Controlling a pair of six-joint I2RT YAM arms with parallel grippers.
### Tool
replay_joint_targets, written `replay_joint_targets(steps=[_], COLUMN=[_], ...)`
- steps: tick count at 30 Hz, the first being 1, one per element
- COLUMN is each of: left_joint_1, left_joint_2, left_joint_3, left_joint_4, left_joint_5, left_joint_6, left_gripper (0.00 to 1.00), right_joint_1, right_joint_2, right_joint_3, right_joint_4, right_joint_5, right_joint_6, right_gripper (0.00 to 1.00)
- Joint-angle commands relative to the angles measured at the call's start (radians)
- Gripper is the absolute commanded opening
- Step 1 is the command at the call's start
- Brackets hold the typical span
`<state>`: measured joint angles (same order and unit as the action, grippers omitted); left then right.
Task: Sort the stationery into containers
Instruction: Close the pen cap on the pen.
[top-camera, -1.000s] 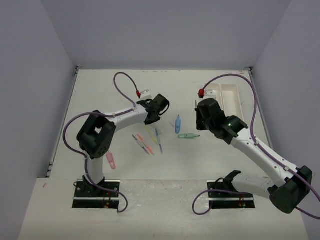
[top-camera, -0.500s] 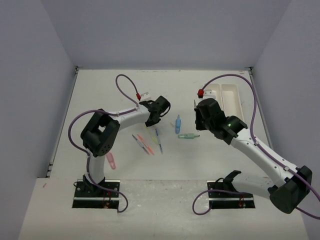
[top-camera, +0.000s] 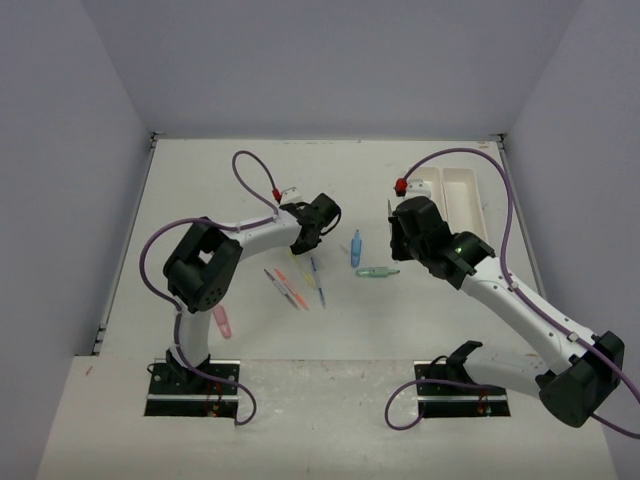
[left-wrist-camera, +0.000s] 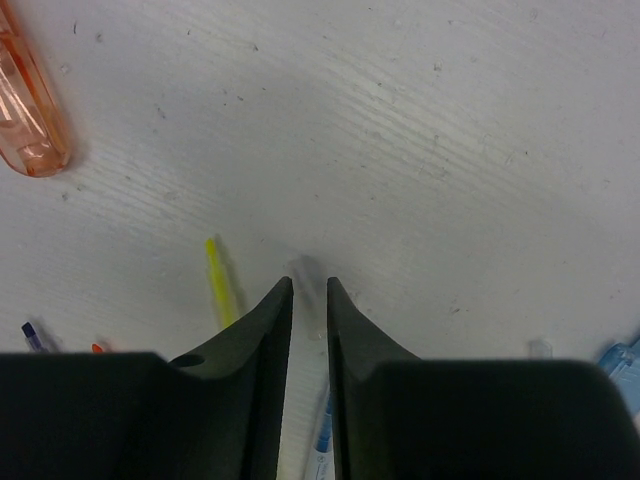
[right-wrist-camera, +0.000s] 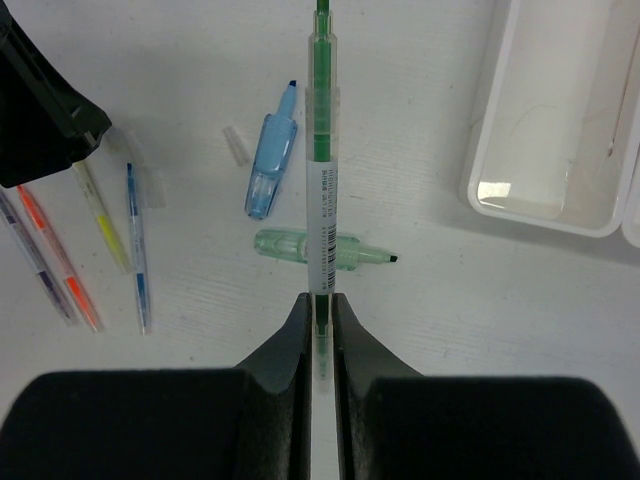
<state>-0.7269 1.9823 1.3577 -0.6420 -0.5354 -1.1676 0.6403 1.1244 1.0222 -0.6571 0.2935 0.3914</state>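
My left gripper (top-camera: 308, 235) (left-wrist-camera: 307, 285) is down at the table with its jaws nearly together around a small clear piece that lies on the table just beyond the end of a thin blue pen (left-wrist-camera: 326, 440) (right-wrist-camera: 136, 250). My right gripper (top-camera: 400, 240) (right-wrist-camera: 320, 300) is shut on the end of a thin green pen (right-wrist-camera: 320, 150) and holds it above a stubby green marker (right-wrist-camera: 320, 250) (top-camera: 378, 272) and a blue marker (right-wrist-camera: 268, 165) (top-camera: 355, 248). A white tray (right-wrist-camera: 560, 100) (top-camera: 465, 200) lies to the right, empty where it shows. The second tray (top-camera: 430, 188) lies beside it.
A yellow pen (left-wrist-camera: 216, 285) (right-wrist-camera: 100, 215), an orange pen (right-wrist-camera: 60, 260) and a dark pen (right-wrist-camera: 30, 255) lie left of the blue pen. An orange marker (left-wrist-camera: 25, 110) lies beyond. A pink marker (top-camera: 222, 320) lies near the left arm's base.
My left gripper has shifted slightly down toward the pens, and the left arm's elbow has swung a little right. The right arm has not moved.
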Motion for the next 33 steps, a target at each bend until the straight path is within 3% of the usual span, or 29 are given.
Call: replay_joint_targets(steps=[1,8,9,11,12,16,20,22,24,27,30,33], left_joint_1=[-0.003,0.0,0.0,0.001,0.002,0.003,-0.005,-0.009,-0.01,-0.011,-0.015,-0.014], left_joint_2=[0.024,0.033,0.033,0.031,0.026,-0.051,-0.256,-0.412,-0.559,-0.797,-0.949,-1.002], left_joint_3=[-0.021,-0.046,-0.048,-0.046,-0.046,-0.037,-0.052,-0.136,-0.258,-0.494,-0.658,-0.732], left_joint_4=[0.032,0.056,0.057,0.057,0.056,0.038,0.097,0.27,0.489,0.892,1.174,1.35], left_joint_5=[-0.025,-0.011,-0.011,-0.014,-0.018,-0.065,-0.107,-0.03,0.099,0.339,0.487,0.596], left_joint_6=[-0.029,-0.033,-0.03,-0.03,-0.03,-0.025,0.082,0.222,0.326,0.388,0.375,0.349], left_gripper=[0.2,0.15,0.13,0.0,0.0,0.0,0.0,0.0,0.0,0.0,0.0,0.0], right_joint_1=[-0.005,-0.005,-0.004,-0.005,-0.005,-0.005,-0.005,-0.005,-0.007,0.0,0.035,0.104], right_joint_2=[-0.003,-0.008,-0.009,-0.012,-0.015,-0.053,-0.162,-0.247,-0.315,-0.381,-0.395,-0.379], right_joint_3=[0.004,0.008,0.007,0.005,0.004,-0.017,-0.136,-0.199,-0.318,-0.42,-0.467,-0.44], right_joint_4=[0.037,0.035,0.036,0.041,0.046,0.086,0.24,0.324,0.515,0.734,0.884,0.907], right_joint_5=[-0.014,-0.017,-0.019,-0.032,-0.043,-0.156,-0.381,-0.533,-0.67,-0.857,-0.928,-0.894], right_joint_6=[-0.017,-0.016,-0.016,-0.017,-0.019,-0.014,0.042,0.078,0.165,0.274,0.358,0.36], right_gripper=[0.0,0.0,0.0,0.0,0.0,0.0,0.0,0.0,0.0,0.0,0.0,0.0])
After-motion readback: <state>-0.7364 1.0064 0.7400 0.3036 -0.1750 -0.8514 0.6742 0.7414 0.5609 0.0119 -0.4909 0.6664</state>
